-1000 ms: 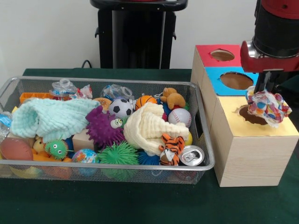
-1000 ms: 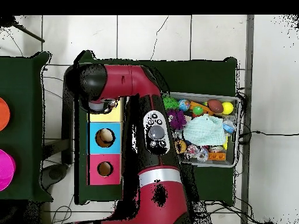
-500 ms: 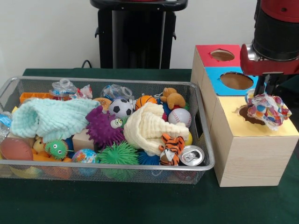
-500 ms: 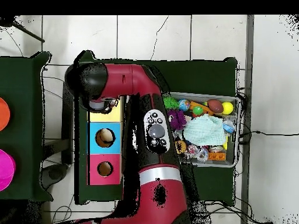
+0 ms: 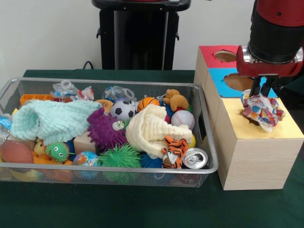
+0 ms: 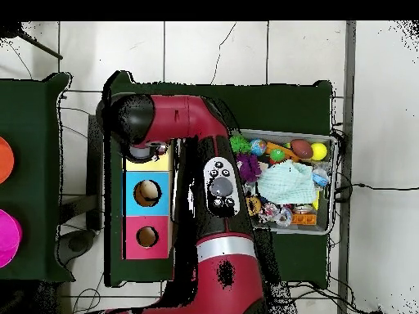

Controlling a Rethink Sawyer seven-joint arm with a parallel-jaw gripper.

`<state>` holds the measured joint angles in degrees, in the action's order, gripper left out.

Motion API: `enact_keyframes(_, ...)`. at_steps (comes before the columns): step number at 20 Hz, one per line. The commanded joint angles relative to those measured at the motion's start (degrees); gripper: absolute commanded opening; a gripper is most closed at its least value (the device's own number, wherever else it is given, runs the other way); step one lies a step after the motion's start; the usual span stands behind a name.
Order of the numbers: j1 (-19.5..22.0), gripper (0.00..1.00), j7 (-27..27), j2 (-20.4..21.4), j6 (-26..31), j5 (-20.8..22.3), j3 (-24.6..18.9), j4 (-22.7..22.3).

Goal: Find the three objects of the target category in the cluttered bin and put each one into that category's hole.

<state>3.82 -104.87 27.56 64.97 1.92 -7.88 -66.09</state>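
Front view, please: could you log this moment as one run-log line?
gripper: shut on wrapper | wrapper: over yellow hole | yellow box: right of bin | bin: full

The wire bin is packed full: the mint cloth and cream cloth cover the toys under them. The multicoloured wrapper blocks the yellow box's hole. The blue hole and red hole are open from above.
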Motion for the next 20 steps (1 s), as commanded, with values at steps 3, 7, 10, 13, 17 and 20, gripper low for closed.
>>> enact_keyframes(3,0.83,0.00,-9.05,-1.46,-5.66,-0.22,0.70,-7.39)
enact_keyframes(7,0.51,0.00,-8.91,-2.26,-5.58,0.24,1.13,-6.52)
enact_keyframes(10,0.28,0.00,-9.10,-2.64,-5.59,0.12,1.34,-6.18)
enact_keyframes(13,0.03,0.00,-9.19,-3.21,-5.86,0.22,1.63,-5.64)
enact_keyframes(17,-0.08,0.00,-9.54,-3.21,-6.50,-0.15,1.74,-6.76)
enact_keyframes(20,-0.49,0.00,-9.66,-2.11,-4.69,-0.37,2.09,-6.84)
